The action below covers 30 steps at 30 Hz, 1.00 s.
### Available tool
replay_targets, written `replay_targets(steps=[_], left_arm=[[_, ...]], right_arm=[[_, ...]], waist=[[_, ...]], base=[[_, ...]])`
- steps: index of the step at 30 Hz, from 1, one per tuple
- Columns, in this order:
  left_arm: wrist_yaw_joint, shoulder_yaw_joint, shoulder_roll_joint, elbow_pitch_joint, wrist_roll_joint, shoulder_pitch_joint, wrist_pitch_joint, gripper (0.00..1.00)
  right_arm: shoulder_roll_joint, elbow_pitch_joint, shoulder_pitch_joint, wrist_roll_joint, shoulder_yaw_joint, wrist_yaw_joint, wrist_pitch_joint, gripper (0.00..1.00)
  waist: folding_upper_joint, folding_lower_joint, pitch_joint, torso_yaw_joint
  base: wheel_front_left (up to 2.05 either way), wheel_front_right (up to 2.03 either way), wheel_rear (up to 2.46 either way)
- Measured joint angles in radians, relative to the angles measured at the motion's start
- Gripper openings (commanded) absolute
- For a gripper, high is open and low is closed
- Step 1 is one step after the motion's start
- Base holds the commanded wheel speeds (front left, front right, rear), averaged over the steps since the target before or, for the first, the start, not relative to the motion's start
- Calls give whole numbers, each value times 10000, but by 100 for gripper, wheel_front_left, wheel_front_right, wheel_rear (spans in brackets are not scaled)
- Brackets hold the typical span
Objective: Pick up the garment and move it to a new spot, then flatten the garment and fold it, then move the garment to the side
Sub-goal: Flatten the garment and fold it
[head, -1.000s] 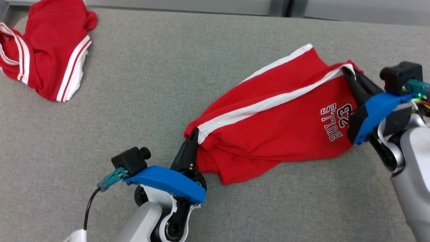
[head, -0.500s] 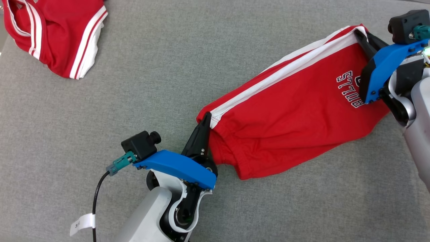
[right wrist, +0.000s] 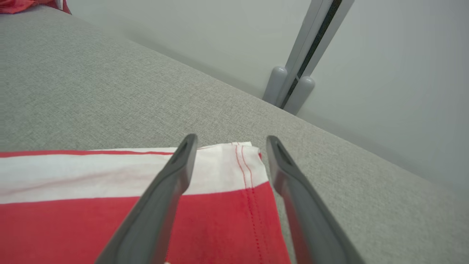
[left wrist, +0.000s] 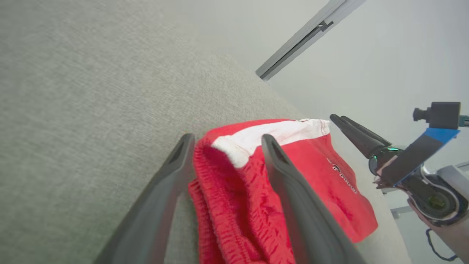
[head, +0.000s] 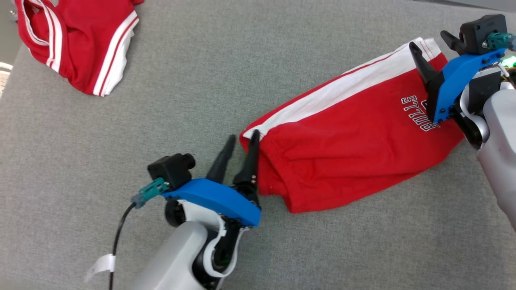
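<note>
The garment [head: 346,149] is a pair of red shorts with a white side stripe and "BULLS" lettering, lying in a long folded strip on the grey cloth-covered table [head: 169,100]. My left gripper [head: 243,137] stands open at its near-left waistband corner, which sits loose between the fingers in the left wrist view, garment [left wrist: 329,190], gripper [left wrist: 227,139]. At the far-right hem corner my right gripper [head: 426,39] is open too. Its wrist view shows the white-striped hem of the garment [right wrist: 73,220] flat on the table between the parted fingers of the gripper [right wrist: 231,139].
A second red garment with white stripes [head: 80,40] lies bunched at the table's far left corner. A pale wall with a grey vertical post [right wrist: 300,73] runs just beyond the far edge of the table.
Both grippers have opened and let go of the garment's two corners, and it has settled flat on the table. The head camera has shifted, so the scene sits differently in the picture.
</note>
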Motion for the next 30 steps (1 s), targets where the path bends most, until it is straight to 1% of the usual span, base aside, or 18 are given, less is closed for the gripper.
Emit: replay_targets(steps=[1,7,10,13,14,20,25,30], left_arm=[[107,-25,148,-17,234,0,-77,100],[479,25,627,-472,397,475,-211,100],[617,146,993,-825,575,735,-439,100],[761,433,1375,-1168,988,879,-734,100],[836,698,1521,-1348,1120,963,-874,100],[1024,884,1822,-1557,1664,1075,-966,100],[1175,1605,1946,-1791,2127,1097,-1062,100],[1172,2439,1804,-2006,2339,1443,-1087,100]], right_arm=[[17,119,-28,31,48,0,-113,100],[29,790,-124,284,412,0,-466,100],[-58,1026,-125,502,543,0,-569,100],[-184,1289,-109,663,675,0,-568,100],[-238,1440,-59,786,761,0,-435,100],[-385,1639,278,1254,1022,0,73,100],[-633,1693,577,1818,1233,0,744,100],[-759,1791,664,2397,1225,0,1396,100]], waist=[[0,0,-49,10],[0,0,-437,74],[-1,-1,-692,100],[0,-1,-963,92],[-1,-1,-1150,70],[-3,-2,-1463,-23],[-3,-2,-1374,15],[-3,0,-1106,96]], base=[[0,0,0],[0,0,0],[0,0,0],[0,0,0],[0,0,0],[0,0,0],[0,0,0],[0,0,0]])
